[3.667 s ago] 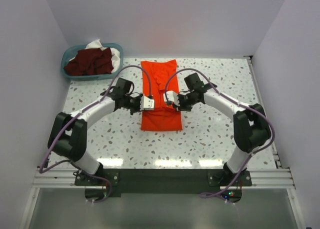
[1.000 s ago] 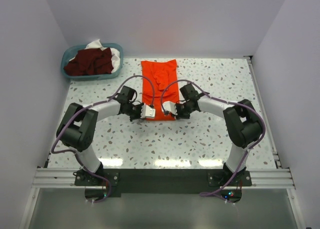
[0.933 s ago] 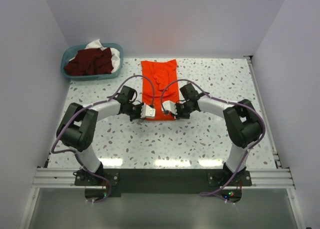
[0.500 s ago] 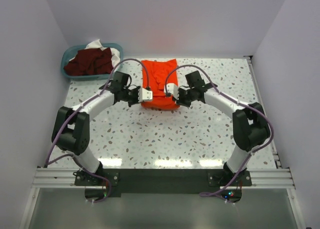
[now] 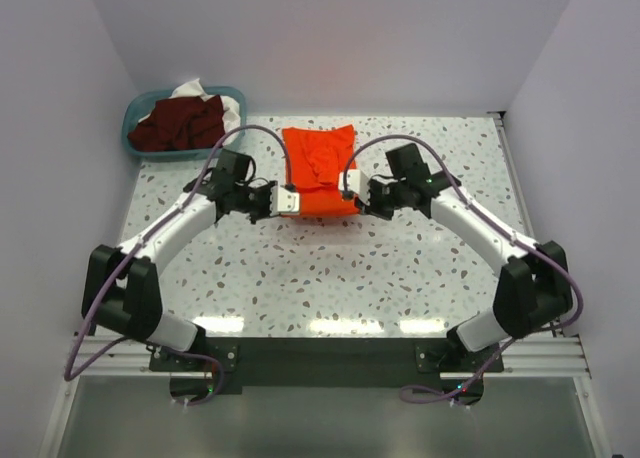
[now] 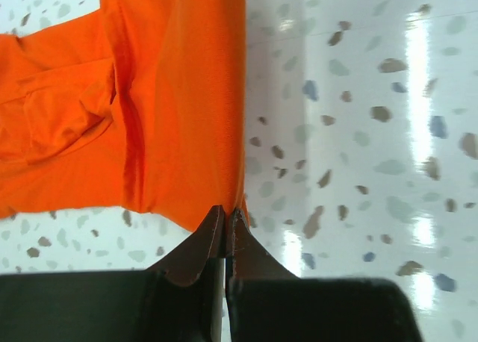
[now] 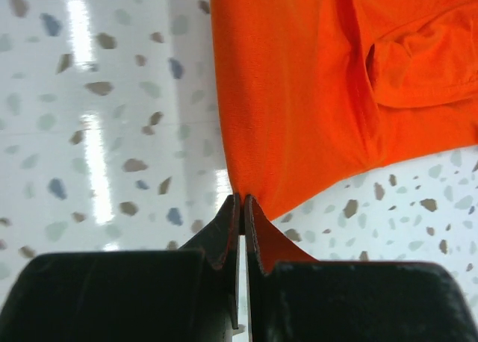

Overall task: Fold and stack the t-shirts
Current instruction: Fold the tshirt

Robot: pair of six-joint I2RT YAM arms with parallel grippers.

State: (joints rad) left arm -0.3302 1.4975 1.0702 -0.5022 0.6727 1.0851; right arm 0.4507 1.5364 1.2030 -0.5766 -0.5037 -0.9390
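You have drawn the near end of the bright orange-red cloth t-shirt (image 5: pixel 318 168) farther away, and now hold it up over the far middle of the speckled table (image 5: pixel 330 268). The left gripper (image 5: pixel 286 200) and right gripper (image 5: pixel 352 190) each pinch a near corner. The crosswise fold looks under way.

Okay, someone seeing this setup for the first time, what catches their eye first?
The bright orange-red t-shirt in the middle of the speckled table stands out first. The left hand and right hand each pinch a near corner of it, shut on the cloth. At the far left, a teal basket holds dark maroon shirts.
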